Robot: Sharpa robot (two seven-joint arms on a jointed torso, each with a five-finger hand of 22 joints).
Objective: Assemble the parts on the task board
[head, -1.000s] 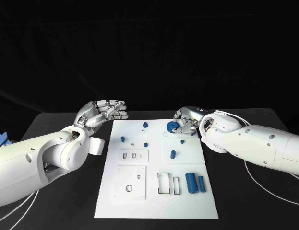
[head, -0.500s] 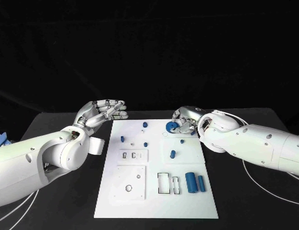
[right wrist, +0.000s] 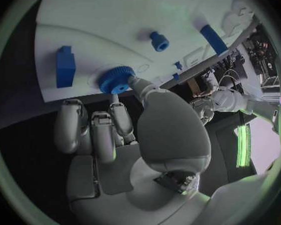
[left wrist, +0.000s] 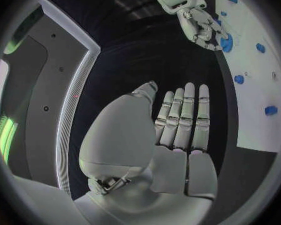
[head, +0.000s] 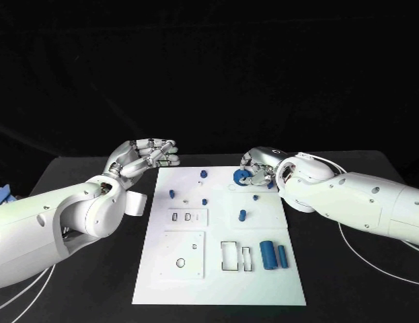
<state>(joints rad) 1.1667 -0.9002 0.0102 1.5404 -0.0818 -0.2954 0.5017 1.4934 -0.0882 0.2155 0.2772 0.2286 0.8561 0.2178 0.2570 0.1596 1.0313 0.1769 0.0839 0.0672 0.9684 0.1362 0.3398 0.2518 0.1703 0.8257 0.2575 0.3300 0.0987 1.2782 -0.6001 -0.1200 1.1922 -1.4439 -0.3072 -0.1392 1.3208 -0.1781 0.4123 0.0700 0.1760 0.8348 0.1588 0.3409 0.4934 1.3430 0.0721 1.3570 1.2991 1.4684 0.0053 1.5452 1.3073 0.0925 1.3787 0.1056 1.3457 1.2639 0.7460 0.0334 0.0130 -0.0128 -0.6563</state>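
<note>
Right hand [head: 257,169] sits at far right edge of the white board [head: 219,282], grasping a blue ribbed wheel [head: 240,177]. Head view: wheel partly covered by the hand. Right wrist view: thumb and fingertip [right wrist: 117,101] pinch the wheel [right wrist: 117,79], which touches the board surface; a blue block [right wrist: 65,66] lies just beside it, a small blue knob [right wrist: 158,40] and a long blue bar [right wrist: 213,39] farther off.

Left hand [head: 146,156] is off the board's far left corner, over the black table [head: 73,282], grasping nothing. Left wrist view: fingers [left wrist: 187,116] straight, side by side, palm bare, i.e. released.

Board, head view: two blue cylinders [head: 273,256] at near right, beside rectangular cutouts; small blue pegs [head: 241,216] stand mid-board. Backdrop is black.
</note>
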